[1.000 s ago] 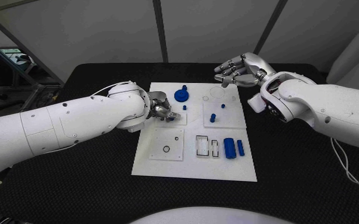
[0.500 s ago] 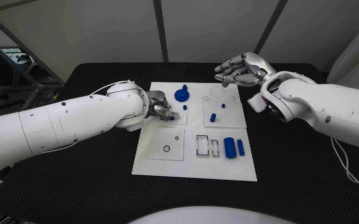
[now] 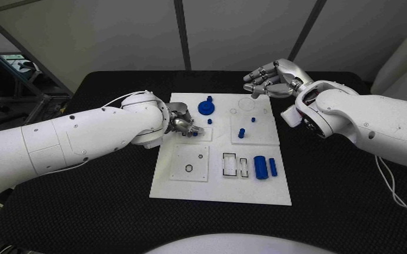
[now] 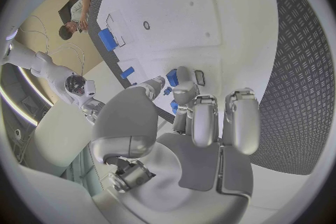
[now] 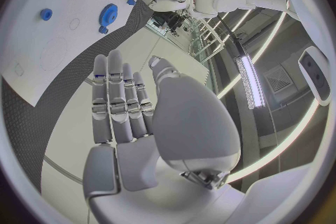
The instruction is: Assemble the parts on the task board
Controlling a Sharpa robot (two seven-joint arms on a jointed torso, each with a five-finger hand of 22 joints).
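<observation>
From the head camera, the white task board [image 3: 222, 154] lies mid-table on the black table [image 3: 339, 195]. The left hand [image 3: 180, 120] rests over the board's left edge, fingers curled toward a small blue peg [image 3: 209, 122]; whether it grips anything cannot be told here. A blue gear [image 3: 206, 107] sits near the board's far edge, a blue pin [image 3: 241, 132] stands in the right panel, and two blue blocks [image 3: 264, 167] lie side by side nearer the robot. The right hand [image 3: 270, 79] hovers beyond the board's far right corner, fingers spread and holding nothing.

At the left wrist, the left hand [image 4: 199, 123] has its fingers closed above the board, with small blue pieces [image 4: 171, 77] visible beyond them.

At the right wrist, the right hand [image 5: 129, 117] is open and empty, fingers straight, apart from the board [image 5: 49, 28], where the gear [image 5: 108, 13] lies.
</observation>
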